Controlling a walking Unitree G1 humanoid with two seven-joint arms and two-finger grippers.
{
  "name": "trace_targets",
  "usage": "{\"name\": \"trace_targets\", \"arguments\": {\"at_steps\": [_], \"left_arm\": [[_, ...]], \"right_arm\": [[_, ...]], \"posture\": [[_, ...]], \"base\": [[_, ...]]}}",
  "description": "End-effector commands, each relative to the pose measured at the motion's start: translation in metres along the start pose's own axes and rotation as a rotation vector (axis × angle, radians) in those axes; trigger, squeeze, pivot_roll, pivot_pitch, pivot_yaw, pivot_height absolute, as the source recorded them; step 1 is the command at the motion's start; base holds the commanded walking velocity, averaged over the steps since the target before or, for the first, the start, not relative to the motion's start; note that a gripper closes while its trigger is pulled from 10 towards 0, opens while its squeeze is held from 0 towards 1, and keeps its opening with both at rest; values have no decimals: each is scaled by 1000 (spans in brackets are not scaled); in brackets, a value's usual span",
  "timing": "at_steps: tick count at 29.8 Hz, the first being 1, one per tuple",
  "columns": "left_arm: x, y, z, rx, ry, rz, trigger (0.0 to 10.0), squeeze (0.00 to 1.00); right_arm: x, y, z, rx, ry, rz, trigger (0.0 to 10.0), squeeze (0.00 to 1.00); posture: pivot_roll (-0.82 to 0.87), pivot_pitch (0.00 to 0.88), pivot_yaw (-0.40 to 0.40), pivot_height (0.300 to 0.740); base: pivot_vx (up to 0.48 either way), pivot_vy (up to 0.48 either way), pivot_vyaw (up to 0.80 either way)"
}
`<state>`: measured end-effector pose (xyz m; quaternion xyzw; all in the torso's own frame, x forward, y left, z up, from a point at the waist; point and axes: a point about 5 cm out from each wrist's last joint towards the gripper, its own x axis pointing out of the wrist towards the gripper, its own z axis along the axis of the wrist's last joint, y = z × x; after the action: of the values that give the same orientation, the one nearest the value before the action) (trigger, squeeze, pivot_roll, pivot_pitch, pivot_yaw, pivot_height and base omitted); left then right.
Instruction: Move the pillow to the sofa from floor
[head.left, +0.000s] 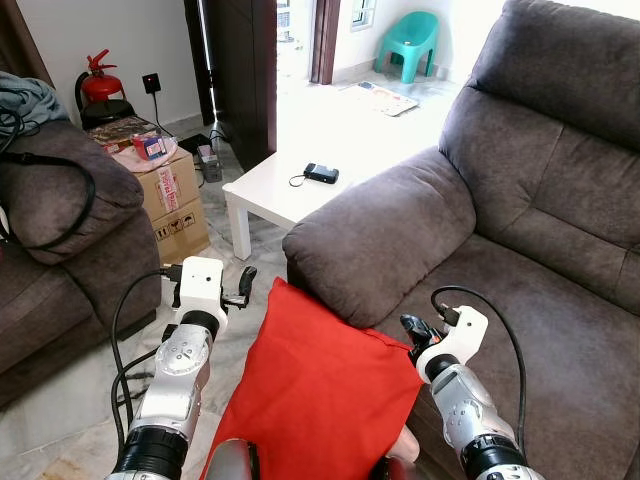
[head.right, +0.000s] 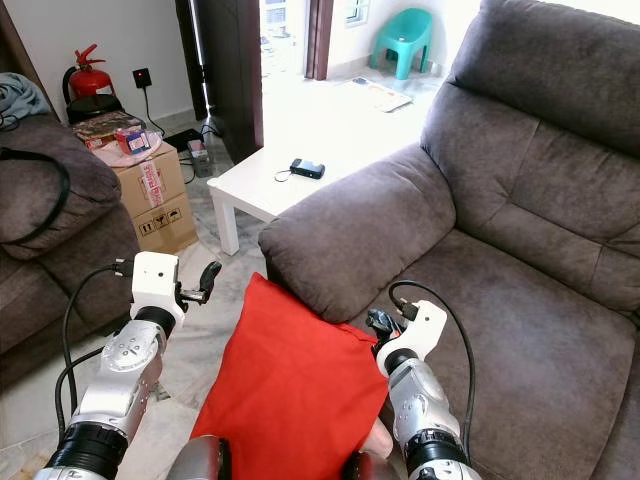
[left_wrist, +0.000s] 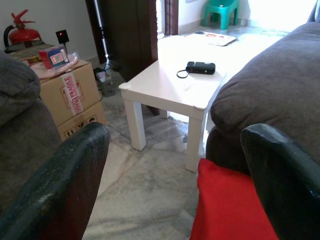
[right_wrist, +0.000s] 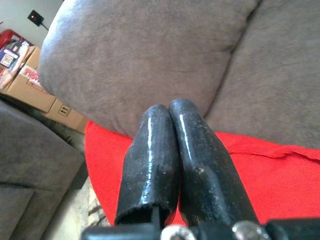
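Red pillow (head.left: 320, 395) low centre against sofa (head.left: 480, 260) armrest, white table (head.left: 290, 185) with black device (head.left: 321, 173) behind, boxes (head.left: 170, 200) left, left hand (left_wrist: 170, 180) spread beside pillow, right hand (right_wrist: 172, 150) pressed together over it.

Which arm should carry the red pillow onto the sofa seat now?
The right, probably. Its end effector rests at the red pillow's corner, right beside the sofa seat. The left end effector hangs open on the far side, over the floor.

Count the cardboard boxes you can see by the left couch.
2, stacked: the top box sits on the bottom box, between the left couch and the white table. Others may be hidden behind.
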<state>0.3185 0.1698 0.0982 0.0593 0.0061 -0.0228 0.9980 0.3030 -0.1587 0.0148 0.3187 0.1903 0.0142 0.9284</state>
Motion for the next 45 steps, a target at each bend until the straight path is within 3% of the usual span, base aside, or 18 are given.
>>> {"name": "trace_targets", "arguments": {"at_steps": [1,28,37,38,39,45], "left_arm": [[-1,0,-1,-6,1,5,10000,0],[-5,-3,-6,-5,26,-36,10000,0],[-10,-10,-10,-49,79,-108,10000,0],[-11,-9,-12,-54,88,-111,10000,0],[-12,-9,-12,-56,93,-111,10000,0],[-19,-4,-15,-62,121,-113,10000,0]], "right_arm": [[0,-3,2,-5,-3,-16,10000,0],[4,0,3,-3,10,-34,10000,0],[9,-3,-4,11,111,-159,10000,0],[9,-4,-7,16,143,-181,10000,565],[9,-3,-8,21,157,-182,10000,1000],[11,-1,-13,43,204,-251,10000,1000]], "posture": [[108,0,-83,626],[108,0,-78,626],[109,0,-81,626],[114,0,-84,626],[119,0,-87,626],[126,15,-97,626]], "base": [[292,0,0],[314,0,0],[0,0,0],[0,0,0],[0,0,0],[0,0,0]]}}
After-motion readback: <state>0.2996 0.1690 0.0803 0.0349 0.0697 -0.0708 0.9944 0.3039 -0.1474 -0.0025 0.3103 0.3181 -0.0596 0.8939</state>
